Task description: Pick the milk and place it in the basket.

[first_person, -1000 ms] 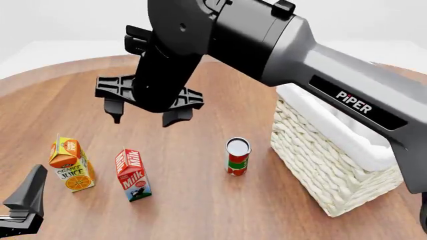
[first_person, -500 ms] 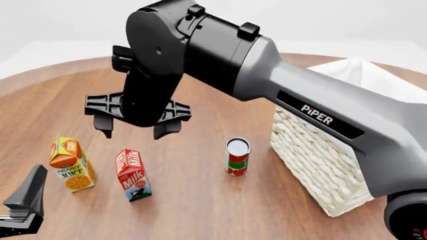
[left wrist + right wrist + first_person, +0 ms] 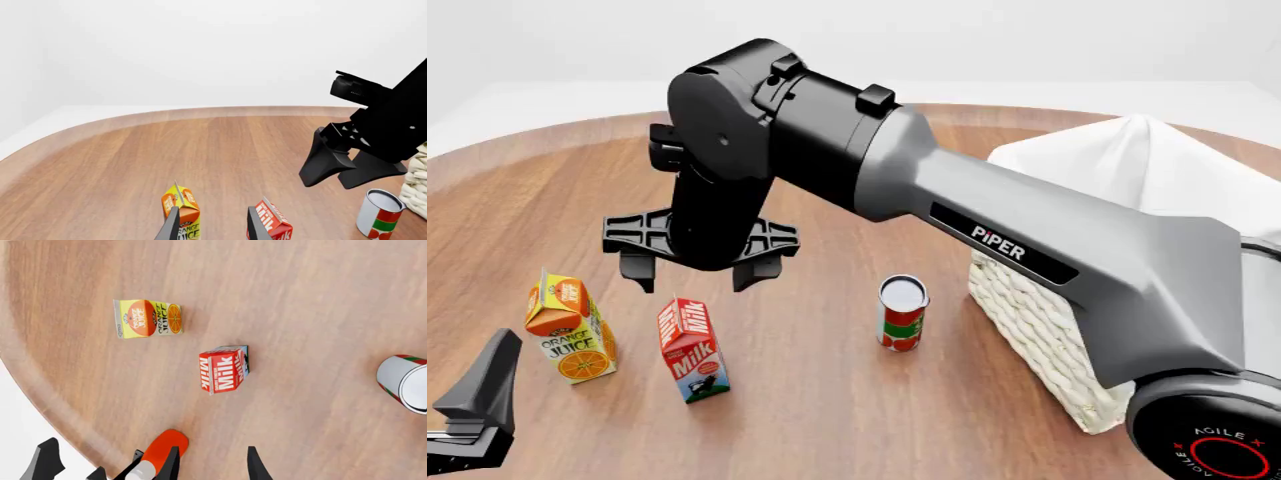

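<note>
**A:** Where was the right pincer (image 3: 690,274), and how did it stand?

**B:** In the front view it hung left of centre, fingers pointing down at the wooden bench (image 3: 827,400), jaws spread wide and holding nothing. It was clear of the bench, touching no object.

**A:** And the small gable-top milk carton with the red top and blue-and-white base (image 3: 695,350)?

**B:** Upright on the bench, lower left of the frame, just below the spread fingers and nearly between them. Its long axis ran vertical, so I judged a straight descent would bring the jaws down either side of the red top. In the right wrist view the milk carton (image 3: 223,369) sat near the middle of the picture, ahead of the fingertips, which agreed.

**A:** The other arm?

**B:** The left pincer (image 3: 474,415) lay at the bottom left corner of the front view, apparently open, empty. It was near too, but the right one was already over the carton.

**A:** Anything crowding it?

**B:** The orange-and-yellow juice carton (image 3: 569,335) stood just beside the milk towards the left edge. The red-and-green can with a white top (image 3: 902,313) was well apart, towards the centre. The large cream wicker basket with white cloth lining (image 3: 1034,320) was at the right, partly hidden by the arm.
</note>
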